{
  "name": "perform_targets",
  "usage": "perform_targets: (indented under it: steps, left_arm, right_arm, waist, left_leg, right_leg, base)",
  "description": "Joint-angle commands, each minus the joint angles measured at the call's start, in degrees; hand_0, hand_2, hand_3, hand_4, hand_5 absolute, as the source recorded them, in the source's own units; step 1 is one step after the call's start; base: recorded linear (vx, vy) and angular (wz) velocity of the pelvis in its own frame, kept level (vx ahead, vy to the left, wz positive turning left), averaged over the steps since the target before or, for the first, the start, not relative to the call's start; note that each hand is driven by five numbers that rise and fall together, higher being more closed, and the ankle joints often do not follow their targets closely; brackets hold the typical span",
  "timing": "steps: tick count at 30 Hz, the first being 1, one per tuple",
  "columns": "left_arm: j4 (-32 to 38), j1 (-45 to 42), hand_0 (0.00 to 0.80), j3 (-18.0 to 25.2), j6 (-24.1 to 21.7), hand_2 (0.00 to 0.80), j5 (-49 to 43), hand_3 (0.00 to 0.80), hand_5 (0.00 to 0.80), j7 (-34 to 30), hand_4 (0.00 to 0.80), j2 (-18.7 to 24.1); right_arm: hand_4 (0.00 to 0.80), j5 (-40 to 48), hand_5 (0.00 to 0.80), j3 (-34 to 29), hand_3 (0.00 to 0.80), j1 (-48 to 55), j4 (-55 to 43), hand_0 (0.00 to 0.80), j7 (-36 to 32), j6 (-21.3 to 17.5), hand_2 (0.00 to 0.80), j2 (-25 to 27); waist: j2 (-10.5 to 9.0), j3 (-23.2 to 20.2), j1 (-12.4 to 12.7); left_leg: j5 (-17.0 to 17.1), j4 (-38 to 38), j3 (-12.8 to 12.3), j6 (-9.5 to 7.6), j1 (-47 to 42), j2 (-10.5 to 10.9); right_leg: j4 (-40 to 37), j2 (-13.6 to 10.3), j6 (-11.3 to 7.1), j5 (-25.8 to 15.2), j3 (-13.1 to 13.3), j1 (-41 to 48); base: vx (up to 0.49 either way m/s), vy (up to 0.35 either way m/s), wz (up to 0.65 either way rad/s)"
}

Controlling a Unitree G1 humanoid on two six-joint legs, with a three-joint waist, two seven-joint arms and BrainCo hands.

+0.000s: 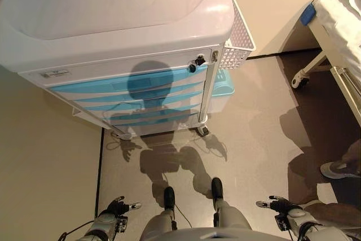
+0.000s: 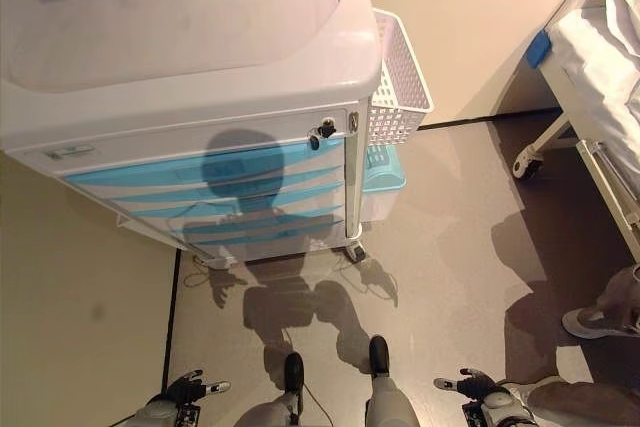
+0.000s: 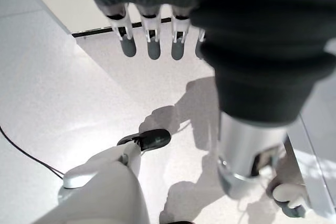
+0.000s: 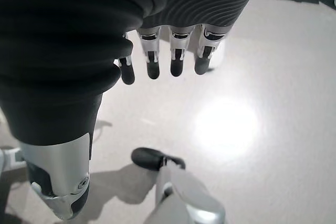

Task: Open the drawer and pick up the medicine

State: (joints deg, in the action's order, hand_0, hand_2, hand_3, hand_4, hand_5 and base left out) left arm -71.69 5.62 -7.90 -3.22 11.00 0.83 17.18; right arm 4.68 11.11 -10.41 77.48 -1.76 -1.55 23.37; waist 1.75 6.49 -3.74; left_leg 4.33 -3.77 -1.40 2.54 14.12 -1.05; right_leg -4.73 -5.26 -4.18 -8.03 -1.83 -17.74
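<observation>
**Both hands low, drawers shut**

I see my left hand (image 1: 119, 206) hanging low at my side, fingers (image 3: 153, 45) straight and holding nothing. My right hand (image 1: 277, 204) hangs the same way, fingers (image 4: 176, 64) relaxed and empty. Ahead stands the cart (image 1: 113, 21), well apart from both hands, its blue drawers (image 1: 130, 97) all closed. No medicine shows. A white basket (image 1: 240, 40) hangs on the cart's right side; a bed (image 1: 338, 26) stands farther right.

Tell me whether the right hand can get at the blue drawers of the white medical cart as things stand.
Probably not yet: the right hand hangs low and open, well short of the blue drawers; bare grey floor lies between.
</observation>
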Motion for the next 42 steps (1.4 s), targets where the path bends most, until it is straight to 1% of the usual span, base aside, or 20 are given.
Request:
perform_targets:
  steps: [1,5,8,12,14,16,17,19,21,24,26,27,30,37,42]
  left_arm:
    - [0.90,3.80,0.000,1.59,-1.23,0.000,4.14,0.000,0.000,1.33,0.000,1.61]
    - [2.06,5.99,0.000,1.18,-1.58,0.000,5.47,0.000,0.000,2.02,0.000,1.72]
    - [2.81,6.72,0.000,1.47,-1.80,0.000,6.52,0.000,0.000,2.40,0.000,1.84]
    - [6.89,8.23,0.000,2.18,-2.95,0.000,10.97,0.000,0.000,3.33,0.000,1.94]
    - [7.19,8.68,0.000,2.20,-3.10,0.000,11.66,0.000,0.000,3.37,0.000,2.00]
    - [9.92,10.12,0.000,2.01,-3.63,0.000,13.75,0.000,0.000,3.91,0.000,1.88]
    - [9.92,10.11,0.000,2.01,-3.63,0.000,13.75,0.000,0.000,3.92,0.000,1.88]
    - [12.69,10.93,0.000,1.61,-4.04,0.000,15.56,0.000,0.000,4.26,0.000,1.62]
    - [13.32,11.49,0.000,1.37,-4.13,0.000,16.27,0.000,0.000,4.27,0.000,1.45]
    - [17.88,13.07,0.000,0.81,-5.21,0.000,18.76,0.000,0.000,4.98,0.000,1.03]
    - [18.49,13.41,0.000,0.73,-5.33,0.000,19.30,0.000,0.000,5.15,0.000,0.89]
    - [20.12,14.74,0.000,0.49,-5.95,0.000,20.94,0.000,0.000,5.69,0.000,0.50]
    - [21.91,16.82,0.000,0.17,-6.70,0.000,23.03,0.000,0.000,6.54,0.000,-0.27]
    - [22.55,21.78,0.000,-0.09,-7.93,0.000,26.06,0.000,0.000,8.10,0.000,-1.22]
    - [22.82,24.92,0.000,0.35,-9.31,0.000,29.23,0.000,0.000,9.04,0.000,-2.09]
  right_arm:
    - [0.000,2.00,0.000,2.82,0.000,-3.05,0.18,0.000,1.54,-1.30,0.000,1.06]
    - [0.000,3.10,0.000,3.23,0.000,-4.62,-0.82,0.000,2.10,-1.69,0.000,1.60]
    - [0.000,3.30,0.000,3.40,0.000,-4.94,-1.24,0.000,2.29,-1.82,0.000,1.83]
    - [0.000,4.25,0.000,3.61,0.000,-5.20,-2.13,0.000,2.56,-2.15,0.000,2.17]
    - [0.000,4.35,0.000,3.80,0.000,-5.27,-2.54,0.000,2.56,-2.21,0.000,2.20]
    - [0.000,4.91,0.000,3.84,0.000,-5.86,-2.86,0.000,2.84,-2.35,0.000,2.25]
    - [0.000,4.92,0.000,3.84,0.000,-5.86,-2.85,0.000,2.83,-2.35,0.000,2.25]
    - [0.000,5.21,0.000,4.28,0.000,-6.17,-3.67,0.000,2.94,-2.50,0.000,2.26]
    - [0.000,5.29,0.000,4.58,0.000,-6.47,-3.98,0.000,2.98,-2.50,0.000,2.17]
    - [0.000,5.91,0.000,4.92,0.000,-6.86,-4.80,0.000,3.17,-2.63,0.000,2.11]
    - [0.000,6.07,0.000,5.00,0.000,-7.04,-4.89,0.000,3.38,-2.72,0.000,2.11]
    - [0.000,6.37,0.000,5.31,0.000,-7.35,-5.08,0.000,3.61,-2.81,0.000,1.88]
    - [0.000,6.85,0.000,5.37,0.000,-7.82,-4.75,0.000,3.88,-2.70,0.000,1.64]
    - [0.000,7.70,0.000,6.03,0.000,-8.66,-5.67,0.000,4.79,-3.11,0.000,0.39]
    - [0.000,8.10,0.000,6.58,0.000,-8.70,-6.31,0.000,5.08,-3.44,0.000,-0.52]
  waist:
    - [-1.96,3.35,-0.92]
    - [-2.09,5.10,-1.16]
    - [-2.37,5.21,-1.24]
    - [-2.80,5.01,-1.32]
    - [-2.93,5.16,-1.35]
    - [-3.14,5.24,-1.45]
    - [-3.14,5.21,-1.45]
    - [-3.36,5.25,-1.55]
    - [-3.52,5.28,-1.62]
    - [-3.86,5.48,-1.80]
    - [-3.90,5.56,-1.83]
    - [-4.09,5.88,-1.93]
    - [-4.24,6.30,-2.09]
    - [-4.64,6.82,-2.75]
    - [-5.29,6.27,-3.57]
  left_leg:
    - [0.51,5.31,2.91,-2.10,8.12,3.22]
    - [-0.91,10.04,3.24,-2.65,13.38,3.83]
    - [-1.27,11.56,3.44,-2.70,15.38,3.97]
    - [-1.45,13.44,4.28,-2.46,18.94,4.11]
    - [-1.72,13.93,4.41,-2.39,19.36,4.00]
    - [-1.88,15.10,4.77,-2.27,21.24,4.18]
    - [-1.89,15.13,4.77,-2.27,21.28,4.18]
    - [-1.83,15.47,5.15,-2.30,22.54,4.20]
    - [-1.77,15.37,5.19,-2.31,22.82,4.13]
    - [-1.31,14.96,5.48,-2.29,23.97,3.93]
    - [-1.19,14.85,5.49,-2.26,24.19,3.87]
    - [-0.93,14.46,5.65,-2.23,24.46,3.65]
    - [-0.71,14.09,5.81,-2.21,24.91,3.55]
    - [-0.36,13.51,5.56,-2.14,25.71,3.48]
    - [-0.43,12.98,5.36,-2.10,26.20,3.21]
  right_leg:
    - [5.64,-0.41,-2.06,-0.19,-0.43,-6.24]
    - [10.62,-0.24,-1.32,1.34,-0.09,-11.73]
    - [11.73,-0.13,-1.16,1.86,-0.20,-13.37]
    - [13.70,0.21,-0.90,2.75,-0.73,-16.63]
    - [14.26,0.35,-0.81,3.12,-0.74,-17.03]
    - [15.92,0.49,-0.68,3.58,-0.99,-19.07]
    - [15.94,0.49,-0.68,3.59,-0.99,-19.11]
    - [16.43,0.47,-0.54,3.70,-1.29,-20.32]
    - [16.35,0.52,-0.54,3.62,-1.32,-20.62]
    - [16.01,0.68,-0.60,3.36,-1.68,-21.65]
    - [15.87,0.68,-0.60,3.34,-1.77,-21.76]
    - [15.65,0.67,-0.64,3.25,-1.93,-22.11]
    - [15.48,0.71,-0.67,3.17,-1.99,-22.72]
    - [15.62,0.89,-0.67,3.18,-1.98,-23.79]
    - [14.98,1.06,-0.79,2.75,-1.66,-24.40]
  base:
    - [-0.159,-0.006,-0.09]
    - [-0.135,-0.005,0.02]
    - [-0.060,-0.026,0.01]
    - [-0.047,-0.054,0.06]
    - [-0.028,-0.032,0.12]
    - [-0.039,-0.029,0.06]
    - [-0.028,-0.023,0.07]
    - [-0.020,-0.023,0.11]
    - [-0.023,-0.017,0.07]
    - [-0.021,-0.014,0.03]
    - [-0.009,-0.009,0.03]
    - [-0.012,-0.013,0.04]
    - [0.000,0.000,0.00]
    - [0.000,0.000,0.00]
    - [0.006,-0.003,-0.02]
